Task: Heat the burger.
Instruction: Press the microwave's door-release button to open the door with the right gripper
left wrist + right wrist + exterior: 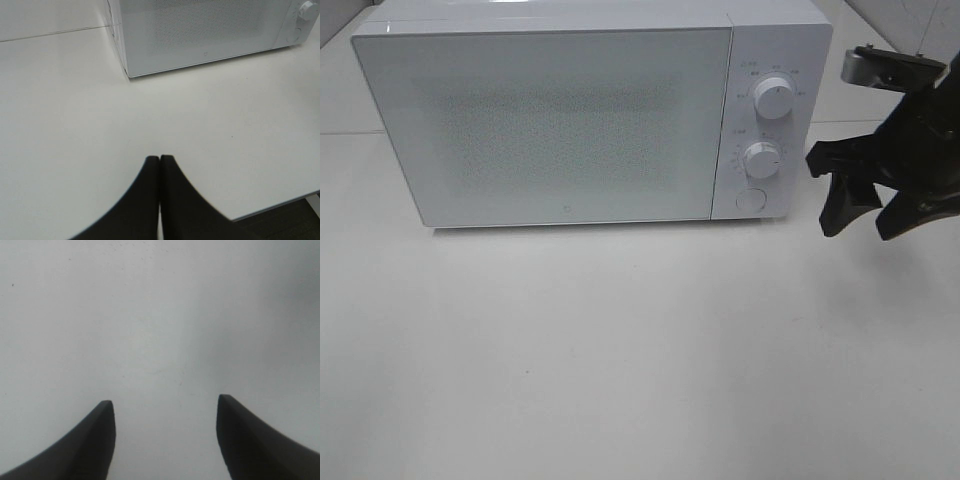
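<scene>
- Standing toward the far edge of the white tabletop [620,350]: one white microwave [550,120], door closed, its frosted front panel hiding the inside.
- Control strip on the microwave's right side: upper knob [775,100], lower knob [761,159], and a round button [751,200] beneath them.
- Right end effector [861,232]: black, held above the tabletop's right edge, just beside the control strip. Its jaws are spread wide with nothing between them and only bare tabletop below.
- Left end effector [159,159]: black, fingers pressed together and holding nothing. It is over bare tabletop, well apart from the microwave's front.
- Burger: not visible in any view, so its location cannot be told.
</scene>
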Available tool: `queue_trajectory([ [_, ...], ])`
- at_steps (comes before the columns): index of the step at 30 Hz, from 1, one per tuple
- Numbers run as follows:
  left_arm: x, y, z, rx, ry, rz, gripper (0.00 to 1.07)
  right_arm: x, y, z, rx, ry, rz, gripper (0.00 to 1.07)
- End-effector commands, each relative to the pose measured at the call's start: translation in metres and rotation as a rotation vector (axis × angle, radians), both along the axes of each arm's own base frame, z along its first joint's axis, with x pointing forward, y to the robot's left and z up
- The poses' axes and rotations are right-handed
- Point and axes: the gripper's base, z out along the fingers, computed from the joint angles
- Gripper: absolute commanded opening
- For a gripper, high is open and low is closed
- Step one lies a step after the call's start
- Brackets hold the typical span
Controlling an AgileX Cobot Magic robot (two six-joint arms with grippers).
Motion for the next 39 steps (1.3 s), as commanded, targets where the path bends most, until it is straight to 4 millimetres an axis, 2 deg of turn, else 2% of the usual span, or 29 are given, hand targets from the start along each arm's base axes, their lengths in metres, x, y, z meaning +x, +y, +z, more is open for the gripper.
queue_trajectory([
  [1,-0.002,0.0,0.001,-0.019,-0.03,0.004,0.0,-0.003,-0.011,0.003,0.011,0.041,-0.016,0.56],
  [4,-0.002,0.0,0.001,-0.019,-0.03,0.004,0.0,-0.005,-0.02,0.005,0.004,0.056,-0.033,0.56],
  [6,-0.002,0.0,0.001,-0.019,-0.03,0.004,0.0,-0.014,-0.027,0.019,-0.02,0.041,-0.041,0.56],
  [9,-0.002,0.0,0.001,-0.019,-0.03,0.004,0.0,-0.017,-0.029,0.024,-0.03,0.031,-0.039,0.56],
  [11,-0.002,0.0,0.001,-0.019,-0.03,0.004,0.0,-0.038,-0.032,0.04,-0.047,-0.014,-0.045,0.56],
  [12,-0.002,0.0,0.001,-0.019,-0.03,0.004,0.0,-0.038,-0.032,0.04,-0.047,-0.014,-0.045,0.56],
  [14,-0.002,0.0,0.001,-0.019,-0.03,0.004,0.0,-0.06,-0.033,0.047,-0.048,-0.04,-0.044,0.56],
  [15,-0.002,0.0,0.001,-0.019,-0.03,0.004,0.0,-0.06,-0.033,0.047,-0.048,-0.04,-0.044,0.56],
  [16,-0.002,0.0,0.001,-0.019,-0.03,0.004,0.0,-0.075,-0.034,0.049,-0.046,-0.05,-0.043,0.56],
  [17,-0.002,0.0,0.001,-0.019,-0.03,0.004,0.0,-0.075,-0.034,0.049,-0.046,-0.05,-0.043,0.56],
  [18,-0.002,0.0,0.001,-0.019,-0.03,0.004,0.0,-0.084,-0.035,0.051,-0.046,-0.054,-0.042,0.56],
  [19,-0.002,0.0,0.001,-0.019,-0.03,0.004,0.0,-0.1,-0.036,0.054,-0.044,-0.066,-0.039,0.56],
  [20,-0.002,0.0,0.001,-0.019,-0.03,0.004,0.0,-0.1,-0.036,0.054,-0.044,-0.066,-0.039,0.56],
  [21,-0.002,0.0,0.001,-0.019,-0.03,0.004,0.0,-0.109,-0.036,0.055,-0.043,-0.07,-0.039,0.56],
  [22,-0.002,0.0,0.001,-0.019,-0.03,0.004,0.0,-0.127,-0.037,0.058,-0.037,-0.069,-0.051,0.56],
  [23,-0.002,0.0,0.001,-0.019,-0.03,0.004,0.0,-0.127,-0.037,0.058,-0.037,-0.069,-0.051,0.56],
  [25,-0.002,0.0,0.001,-0.019,-0.03,0.004,0.0,-0.154,-0.039,0.057,-0.034,-0.061,-0.053,0.56],
  [27,-0.002,0.0,0.001,-0.019,-0.03,0.004,0.0,-0.161,-0.039,0.056,-0.033,-0.063,-0.052,0.56],
  [28,-0.002,0.0,0.001,-0.019,-0.03,0.004,0.0,-0.178,-0.04,0.056,-0.031,-0.083,-0.05,0.56],
  [29,-0.002,0.0,0.001,-0.019,-0.03,0.004,0.0,-0.178,-0.04,0.056,-0.031,-0.083,-0.05,0.56],
  [30,-0.002,0.0,0.001,-0.019,-0.03,0.004,0.0,-0.193,-0.041,0.055,-0.028,-0.113,-0.049,0.56],
  [31,-0.002,0.0,0.001,-0.019,-0.03,0.004,0.0,-0.193,-0.041,0.055,-0.028,-0.113,-0.049,0.56],
  [32,-0.002,0.0,0.001,-0.019,-0.03,0.004,0.0,-0.205,-0.042,0.052,-0.027,-0.149,-0.045,0.56],
  [34,-0.002,0.0,0.001,-0.019,-0.03,0.004,0.0,-0.211,-0.042,0.05,-0.027,-0.161,-0.043,0.56],
  [36,-0.002,0.0,0.001,-0.019,-0.03,0.004,0.0,-0.226,-0.044,0.046,-0.028,-0.228,-0.038,0.56],
  [39,-0.002,0.0,0.001,-0.019,-0.03,0.004,0.0,-0.236,-0.045,0.052,-0.023,-0.33,-0.033,0.56],
])
